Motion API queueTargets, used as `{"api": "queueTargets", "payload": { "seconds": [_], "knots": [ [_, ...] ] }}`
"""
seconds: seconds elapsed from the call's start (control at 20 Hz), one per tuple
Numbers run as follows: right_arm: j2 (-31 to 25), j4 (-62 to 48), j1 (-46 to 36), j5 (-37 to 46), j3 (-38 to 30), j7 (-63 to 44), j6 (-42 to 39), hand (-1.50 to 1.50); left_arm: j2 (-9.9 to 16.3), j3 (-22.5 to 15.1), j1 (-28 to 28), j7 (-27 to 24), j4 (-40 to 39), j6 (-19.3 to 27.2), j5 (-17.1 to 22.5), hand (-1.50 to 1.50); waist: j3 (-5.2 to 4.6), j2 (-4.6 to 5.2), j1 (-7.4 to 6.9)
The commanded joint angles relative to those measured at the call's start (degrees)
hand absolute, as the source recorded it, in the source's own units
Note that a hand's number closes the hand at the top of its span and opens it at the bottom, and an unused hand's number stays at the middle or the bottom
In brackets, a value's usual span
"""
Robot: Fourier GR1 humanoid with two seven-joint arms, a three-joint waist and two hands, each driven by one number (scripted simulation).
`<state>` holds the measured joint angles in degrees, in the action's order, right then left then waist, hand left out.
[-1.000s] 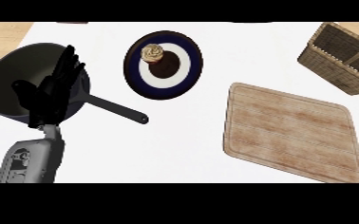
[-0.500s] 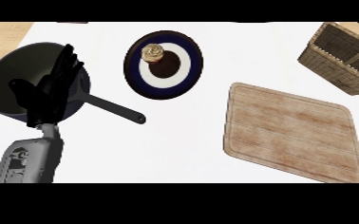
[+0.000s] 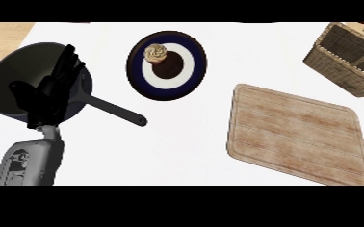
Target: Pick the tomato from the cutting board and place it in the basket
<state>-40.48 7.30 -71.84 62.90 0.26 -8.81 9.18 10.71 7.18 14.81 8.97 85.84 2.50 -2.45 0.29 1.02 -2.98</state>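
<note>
The wooden cutting board (image 3: pixel 295 134) lies at the right with nothing on it. No tomato shows anywhere in the head view. The wicker basket (image 3: pixel 341 57) stands at the upper right, partly cut off by the edge; its inside is mostly out of sight. My left hand (image 3: pixel 51 94) rests open at the left, fingers pointing up, over the black pan. My right hand is out of view.
A black frying pan (image 3: pixel 28 77) sits at the left with its handle (image 3: pixel 117 111) pointing right and down. A dark blue and white plate (image 3: pixel 167 65) in the upper middle carries a small round brownish item (image 3: pixel 156 53).
</note>
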Motion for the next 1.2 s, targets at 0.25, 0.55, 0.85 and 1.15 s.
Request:
{"api": "queueTargets", "payload": {
  "seconds": [0.25,0.55,0.85,1.15],
  "knots": [
    [-1.5,-1.8,1.5,0.1,-0.4,3.1,-3.3,1.50,-1.4,-0.7,1.7,0.6,-3.3,1.9,-1.6,0.00,-0.17,0.31,0.34],
    [1.1,-1.5,0.1,-0.3,-1.0,-0.8,-5.3,1.50,0.0,0.6,-0.9,-0.9,-3.0,-0.4,0.0,0.00,-0.21,0.12,0.11],
    [-1.7,-3.8,2.2,-1.6,-2.5,-2.1,-8.4,1.50,-0.3,0.2,-2.5,0.4,-0.5,-0.2,0.1,0.00,-0.18,0.22,-0.34],
    [0.3,-2.9,1.7,-2.5,-3.6,-8.6,-7.0,-1.50,-1.0,-0.2,0.4,0.2,-1.6,0.9,-0.7,0.00,-0.14,0.46,-0.64]
  ]
}}
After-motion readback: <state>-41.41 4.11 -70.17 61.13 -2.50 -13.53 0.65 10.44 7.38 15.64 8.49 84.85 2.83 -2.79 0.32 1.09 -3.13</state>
